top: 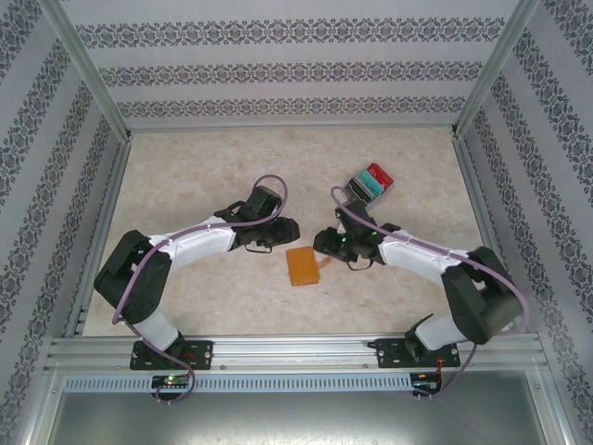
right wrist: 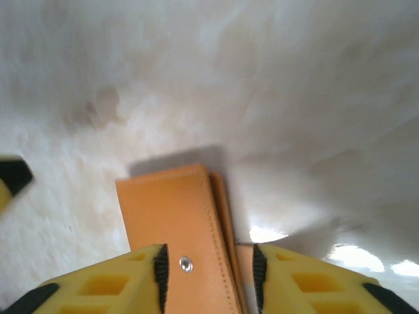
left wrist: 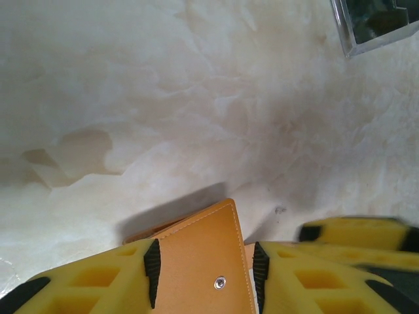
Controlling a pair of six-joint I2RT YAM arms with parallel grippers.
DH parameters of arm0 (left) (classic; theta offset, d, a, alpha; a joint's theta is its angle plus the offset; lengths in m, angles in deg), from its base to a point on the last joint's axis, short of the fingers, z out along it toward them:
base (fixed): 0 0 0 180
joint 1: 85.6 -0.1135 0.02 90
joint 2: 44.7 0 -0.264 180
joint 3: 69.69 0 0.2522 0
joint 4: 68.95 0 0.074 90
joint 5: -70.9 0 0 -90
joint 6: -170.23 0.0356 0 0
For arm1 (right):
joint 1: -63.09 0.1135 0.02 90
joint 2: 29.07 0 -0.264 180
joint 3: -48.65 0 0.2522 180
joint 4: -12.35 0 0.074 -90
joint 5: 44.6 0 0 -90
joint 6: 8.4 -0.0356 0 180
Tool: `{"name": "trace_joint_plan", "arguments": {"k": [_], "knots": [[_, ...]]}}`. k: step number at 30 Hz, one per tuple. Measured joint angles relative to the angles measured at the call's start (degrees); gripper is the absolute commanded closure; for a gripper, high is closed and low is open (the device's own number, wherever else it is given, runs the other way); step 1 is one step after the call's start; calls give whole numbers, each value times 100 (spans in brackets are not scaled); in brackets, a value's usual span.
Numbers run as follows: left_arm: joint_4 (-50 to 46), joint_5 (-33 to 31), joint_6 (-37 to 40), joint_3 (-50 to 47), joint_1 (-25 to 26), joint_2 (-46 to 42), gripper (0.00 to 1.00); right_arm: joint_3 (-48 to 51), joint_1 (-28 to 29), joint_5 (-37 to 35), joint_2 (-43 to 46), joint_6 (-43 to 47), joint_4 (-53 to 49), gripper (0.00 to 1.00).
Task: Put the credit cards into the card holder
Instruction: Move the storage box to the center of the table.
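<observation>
The card holder (top: 304,266) is smooth orange-tan leather, squarish, with stitched edges and a small metal stud (left wrist: 220,282). It lies on the marbled table (top: 204,167) on the near side of my left gripper (left wrist: 206,271) and right gripper (right wrist: 209,275). Both yellow jaw pairs stand open above the table, just beyond the holder; the black pads do not press it. The top view adds the credit cards (top: 372,181), red and teal, stacked beyond my right wrist
</observation>
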Motion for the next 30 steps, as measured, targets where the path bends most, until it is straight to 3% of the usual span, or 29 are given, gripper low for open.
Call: {"name": "trace_joint_plan", "arguments": {"k": [2, 3, 7, 13, 19, 30], "knots": [[-39, 0, 9, 142, 0, 33, 53, -334, -365, -234, 254, 280, -348, 48], [-55, 2, 37, 293, 0, 85, 49, -603, -649, -378, 341, 459, -542, 41], [-37, 103, 136, 992, 0, 402, 37, -1685, -1786, -688, 214, 1102, -942, 32], [-55, 411, 195, 1891, 0, 1043, 34, -3126, -3012, -782, -1113, 1768, -1202, 17], [-66, 610, 170, 2011, 0, 1233, 32, -4474, -3375, -258, -2745, 2131, -1585, 11], [-70, 647, 144, 2011, -2, 1233, 31, -6297, -3495, 1222, -4610, 2269, -2275, 11]]}}
